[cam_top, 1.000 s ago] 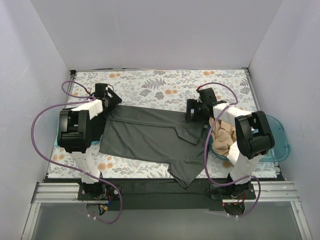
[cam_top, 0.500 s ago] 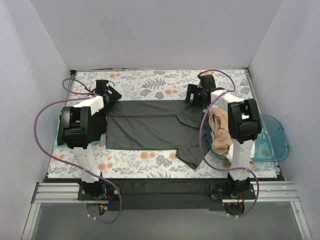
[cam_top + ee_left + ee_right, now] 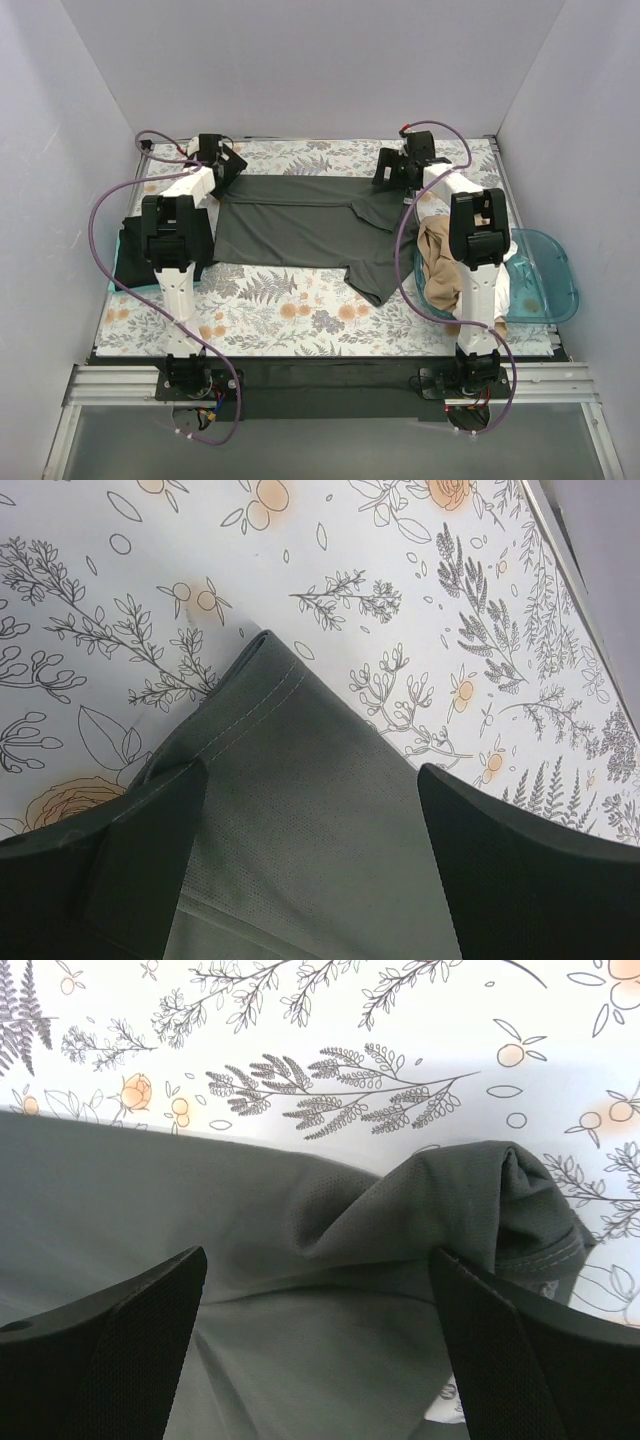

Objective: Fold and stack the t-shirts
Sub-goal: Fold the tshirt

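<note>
The left gripper (image 3: 315,815) holds its 2 fingers (image 3: 520,870) spread astride a hemmed corner of the dark grey t-shirt (image 3: 300,780) on the floral covering (image 3: 400,580).

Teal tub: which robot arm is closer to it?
Right. The right arm rises just beside the teal tub; the left arm stands far off, past the dark grey shirt.

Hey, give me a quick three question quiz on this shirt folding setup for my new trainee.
1. True or false: the left gripper and right gripper are both shut.
2. What colour is the t-shirt lying under both grippers? A red, B dark grey, C striped.
3. Fill in: the teal tub sits on the robot's ___ side.
Key: 1 false, both are open; 2 B; 3 right.
</note>
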You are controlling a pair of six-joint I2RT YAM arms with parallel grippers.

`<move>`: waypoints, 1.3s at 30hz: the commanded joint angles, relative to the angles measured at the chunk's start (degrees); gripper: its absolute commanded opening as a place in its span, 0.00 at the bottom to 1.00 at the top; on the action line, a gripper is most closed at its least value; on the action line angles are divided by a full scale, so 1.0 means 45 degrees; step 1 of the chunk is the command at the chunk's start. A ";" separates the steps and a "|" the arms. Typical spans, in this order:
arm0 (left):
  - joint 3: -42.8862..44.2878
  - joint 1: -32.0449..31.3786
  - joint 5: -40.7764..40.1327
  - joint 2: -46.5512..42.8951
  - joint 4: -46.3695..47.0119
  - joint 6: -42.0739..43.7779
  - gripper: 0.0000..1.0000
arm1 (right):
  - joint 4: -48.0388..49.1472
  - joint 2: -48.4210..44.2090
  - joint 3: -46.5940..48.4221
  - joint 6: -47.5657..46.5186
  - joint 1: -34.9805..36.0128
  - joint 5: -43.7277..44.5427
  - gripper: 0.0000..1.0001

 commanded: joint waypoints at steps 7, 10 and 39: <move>-0.0881 -0.0369 -0.0170 -0.3568 -0.1912 0.0512 0.87 | -0.2129 -0.3510 -0.0268 -0.2564 0.0668 0.0594 0.98; -0.3262 -0.0701 -0.0794 -0.6261 -0.2166 0.0241 0.88 | -0.1994 -0.6048 -0.2982 -0.2741 0.1624 0.1978 0.98; -1.4089 -0.1211 -0.2515 -1.1980 -0.0468 -0.3472 0.59 | 0.1425 -1.6503 -1.4669 0.1751 0.7311 0.4252 0.98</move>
